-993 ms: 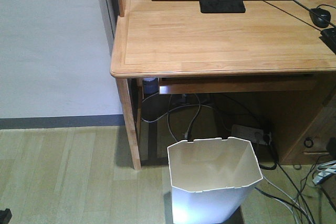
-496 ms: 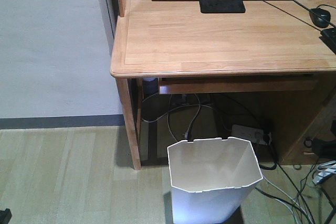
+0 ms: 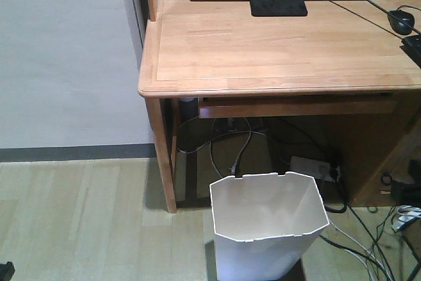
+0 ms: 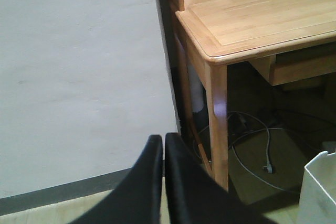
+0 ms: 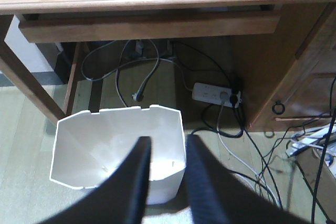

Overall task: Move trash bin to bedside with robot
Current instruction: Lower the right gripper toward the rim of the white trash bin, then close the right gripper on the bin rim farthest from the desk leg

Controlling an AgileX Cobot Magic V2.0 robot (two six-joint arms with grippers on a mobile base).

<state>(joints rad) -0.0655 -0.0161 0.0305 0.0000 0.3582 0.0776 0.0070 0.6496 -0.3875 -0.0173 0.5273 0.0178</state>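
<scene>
The white trash bin [image 3: 268, 231] stands on the wooden floor in front of the desk, its angular rim up and its cream inside bare. In the right wrist view my right gripper [image 5: 167, 142] hangs open over the bin [image 5: 100, 150]. One finger is over the inside and the other is beyond the bin's right wall, with nothing held. How high it sits above the rim I cannot tell. My left gripper [image 4: 164, 141] is shut on nothing and points at the white wall beside the desk leg. A corner of the bin [image 4: 321, 182] shows at that view's lower right. The bedside is out of view.
A light wooden desk [image 3: 276, 51] rises just behind the bin, with its leg [image 3: 162, 156] to the left. A power strip [image 5: 216, 94] and tangled cables [image 5: 262, 166] lie under the desk and to the bin's right. A cabinet with a ring handle [image 5: 278, 107] stands at the right.
The bin and desk stand where they were. A dark shape at the right edge near the cabinet has shifted slightly.
</scene>
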